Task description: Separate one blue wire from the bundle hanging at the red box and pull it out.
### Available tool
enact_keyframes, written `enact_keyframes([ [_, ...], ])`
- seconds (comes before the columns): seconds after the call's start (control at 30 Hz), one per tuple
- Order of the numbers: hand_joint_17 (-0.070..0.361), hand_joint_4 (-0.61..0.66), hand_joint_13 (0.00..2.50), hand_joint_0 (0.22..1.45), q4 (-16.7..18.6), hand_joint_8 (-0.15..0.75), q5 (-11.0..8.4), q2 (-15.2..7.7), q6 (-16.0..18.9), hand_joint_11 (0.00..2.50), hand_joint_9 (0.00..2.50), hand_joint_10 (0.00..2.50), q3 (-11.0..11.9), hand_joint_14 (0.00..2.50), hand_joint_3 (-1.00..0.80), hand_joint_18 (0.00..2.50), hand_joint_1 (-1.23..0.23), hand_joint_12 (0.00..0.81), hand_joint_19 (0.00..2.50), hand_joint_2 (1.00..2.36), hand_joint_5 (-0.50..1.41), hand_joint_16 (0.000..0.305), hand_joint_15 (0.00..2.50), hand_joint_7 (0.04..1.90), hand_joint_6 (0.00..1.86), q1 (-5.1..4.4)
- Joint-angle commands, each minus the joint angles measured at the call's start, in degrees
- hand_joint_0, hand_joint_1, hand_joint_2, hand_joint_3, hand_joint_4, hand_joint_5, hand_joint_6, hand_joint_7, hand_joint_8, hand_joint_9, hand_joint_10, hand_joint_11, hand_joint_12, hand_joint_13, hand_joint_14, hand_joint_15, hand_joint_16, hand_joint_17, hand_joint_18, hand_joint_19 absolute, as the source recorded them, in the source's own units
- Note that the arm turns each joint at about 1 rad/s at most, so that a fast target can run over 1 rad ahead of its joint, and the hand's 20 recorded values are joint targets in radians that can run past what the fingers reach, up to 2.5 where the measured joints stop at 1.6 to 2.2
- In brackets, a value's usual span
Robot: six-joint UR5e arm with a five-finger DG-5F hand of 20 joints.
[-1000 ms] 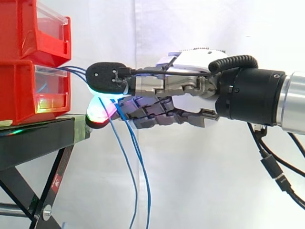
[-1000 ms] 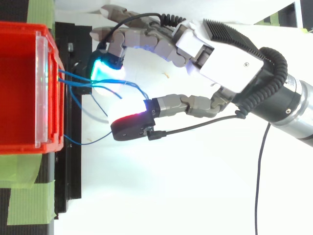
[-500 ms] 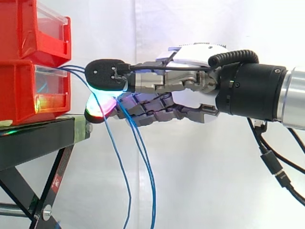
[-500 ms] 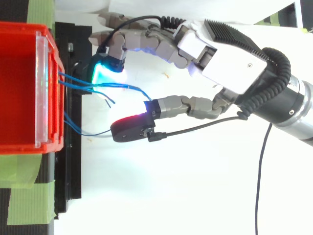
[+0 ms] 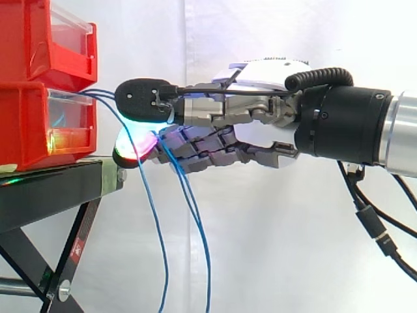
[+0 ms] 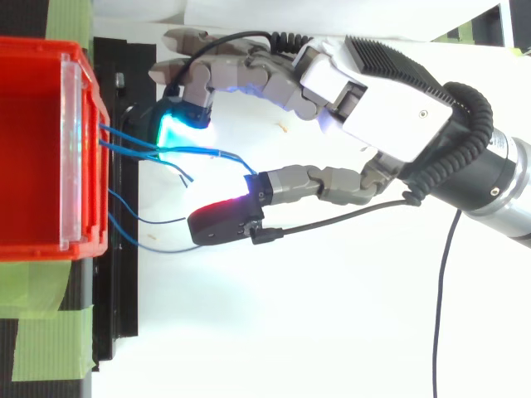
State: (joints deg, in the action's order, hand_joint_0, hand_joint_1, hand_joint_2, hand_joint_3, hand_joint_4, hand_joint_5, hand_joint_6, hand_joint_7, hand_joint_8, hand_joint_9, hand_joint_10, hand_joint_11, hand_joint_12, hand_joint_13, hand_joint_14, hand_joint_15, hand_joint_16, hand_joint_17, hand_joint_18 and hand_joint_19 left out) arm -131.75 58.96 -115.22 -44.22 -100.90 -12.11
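Several thin blue wires [image 5: 154, 215] come out of the front of the lower red bin [image 5: 26, 124] and hang down past the black stand [image 5: 45, 189]. From above, the wires [image 6: 133, 146] fan out from the bin [image 6: 33, 166] toward my hand [image 6: 365, 91]. My hand [image 5: 254, 124] reaches in from the right, level with the bin's front. Its thumb lies over the bundle and its fingers lie under it. One wire runs on between thumb and fingers toward the palm. The fingers are nearly straight, and a wide gap separates the thumb pad [image 6: 220, 225] from the green-glowing pads [image 6: 176, 126].
A second red bin [image 5: 39, 39] is stacked on the lower one. The stand's black edge [image 6: 124, 290] runs along the bin's front, with green tape [image 6: 41, 348] at its corners. A white curtain hangs behind, and the arm's cables droop at the right.
My hand has crept slightly left toward the bin. One hanging wire has swung left, and from above the lower wires have spread apart near the thumb.
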Motion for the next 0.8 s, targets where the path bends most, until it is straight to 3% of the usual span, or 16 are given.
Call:
enact_keyframes([
  [0.0, 0.130, 0.29, 0.22, 0.58, 0.00, 0.324, 0.10, 0.00, 0.01, 0.23, 0.47, 0.01, 0.00, 0.00, -0.49, 0.20, -0.54, 0.390, 0.23, 1.00, -0.17, 0.058, 0.13, 1.10, 0.50, 0.07],
  [0.23, 0.131, 0.33, 0.21, 0.57, -0.09, 0.324, 0.10, -0.09, 0.10, 0.21, 0.46, 0.01, 0.00, 0.00, -0.49, 0.19, -0.52, 0.391, 0.23, 1.00, -0.18, 0.058, 0.13, 0.99, 0.50, 0.51],
  [0.47, 0.130, 0.30, 0.22, 0.60, -0.09, 0.324, 2.03, -0.09, 0.01, 0.22, 0.47, 0.01, 0.00, 0.00, -0.47, 0.19, -0.55, 0.388, 0.24, 1.00, -0.17, 0.058, 0.13, 1.07, 0.50, 1.13],
  [0.7, 0.129, 0.26, 0.23, 0.61, -0.09, 0.325, 2.21, 0.00, 0.01, 0.22, 0.47, 0.01, 0.00, 0.00, -0.46, 0.19, -0.57, 0.386, 0.24, 1.00, -0.16, 0.057, 0.13, 1.13, 0.50, 1.22],
  [0.77, 0.129, 0.26, 0.23, 0.61, -0.09, 0.325, 3.26, 0.00, 0.01, 0.23, 0.47, 0.01, -0.09, 0.00, -0.46, 0.20, -0.57, 0.385, 0.24, 1.00, -0.16, 0.057, 0.13, 1.14, 0.50, 1.22],
])
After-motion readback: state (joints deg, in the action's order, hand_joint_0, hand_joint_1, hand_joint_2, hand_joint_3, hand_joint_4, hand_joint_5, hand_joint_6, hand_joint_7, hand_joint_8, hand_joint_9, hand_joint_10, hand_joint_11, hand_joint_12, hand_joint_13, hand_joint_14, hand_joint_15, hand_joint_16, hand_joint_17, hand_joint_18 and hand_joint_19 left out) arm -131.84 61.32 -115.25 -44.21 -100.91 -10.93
